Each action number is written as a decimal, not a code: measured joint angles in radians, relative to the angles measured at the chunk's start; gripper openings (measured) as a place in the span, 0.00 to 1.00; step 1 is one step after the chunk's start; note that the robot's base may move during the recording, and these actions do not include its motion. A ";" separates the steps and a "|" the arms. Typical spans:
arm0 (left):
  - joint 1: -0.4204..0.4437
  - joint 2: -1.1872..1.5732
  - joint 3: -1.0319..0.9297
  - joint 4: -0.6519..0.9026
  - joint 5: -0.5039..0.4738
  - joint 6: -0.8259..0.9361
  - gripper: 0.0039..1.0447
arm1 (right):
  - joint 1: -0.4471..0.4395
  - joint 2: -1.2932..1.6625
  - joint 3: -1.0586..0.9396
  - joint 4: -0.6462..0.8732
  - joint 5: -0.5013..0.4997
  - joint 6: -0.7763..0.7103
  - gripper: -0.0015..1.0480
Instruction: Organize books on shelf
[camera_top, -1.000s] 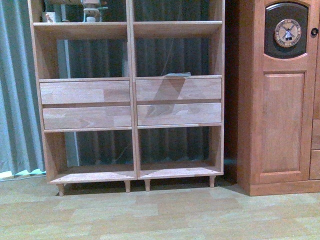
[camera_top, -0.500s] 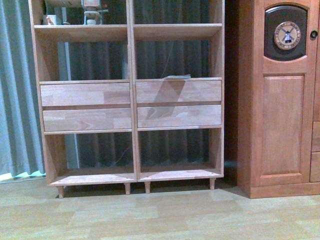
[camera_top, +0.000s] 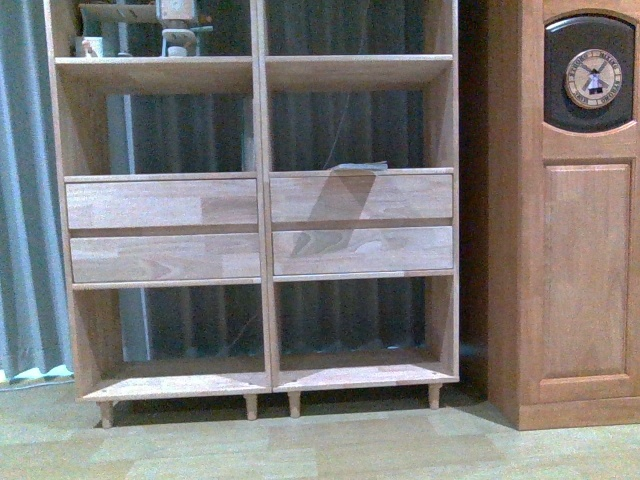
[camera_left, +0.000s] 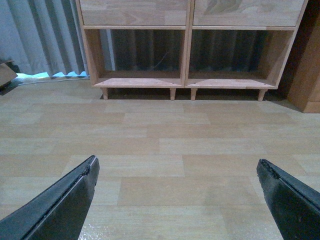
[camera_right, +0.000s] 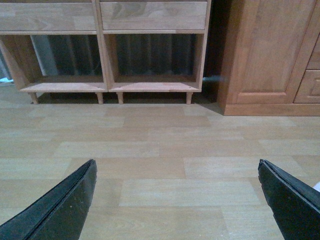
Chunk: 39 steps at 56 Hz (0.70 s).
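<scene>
Pale-wood shelf (camera_top: 262, 120) fills the front frame; I see one thin flat thing, maybe a book (camera_top: 355, 166), lying crosswise atop the right drawers (camera_top: 360, 222), centre frame. Left gripper (camera_left: 176, 161) and right gripper (camera_right: 176, 162) gape wide, empty, well short of it; I judge the right arm nearer

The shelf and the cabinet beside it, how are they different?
The shelf is pale wood; the cabinet is redder brown. The shelf is open, so you see through; the cabinet is closed by a door. The shelf stands on short legs; the cabinet sits on a solid base. Both are wooden.
</scene>
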 joint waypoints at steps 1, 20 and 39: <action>0.000 0.000 0.000 0.000 0.000 0.000 0.93 | 0.000 0.000 0.000 0.000 0.000 0.000 0.93; 0.000 0.000 0.000 0.000 0.000 0.000 0.93 | 0.000 0.000 0.000 0.000 0.000 0.000 0.93; 0.000 0.000 0.000 0.000 -0.001 0.000 0.93 | 0.000 0.000 0.000 0.000 0.000 0.000 0.93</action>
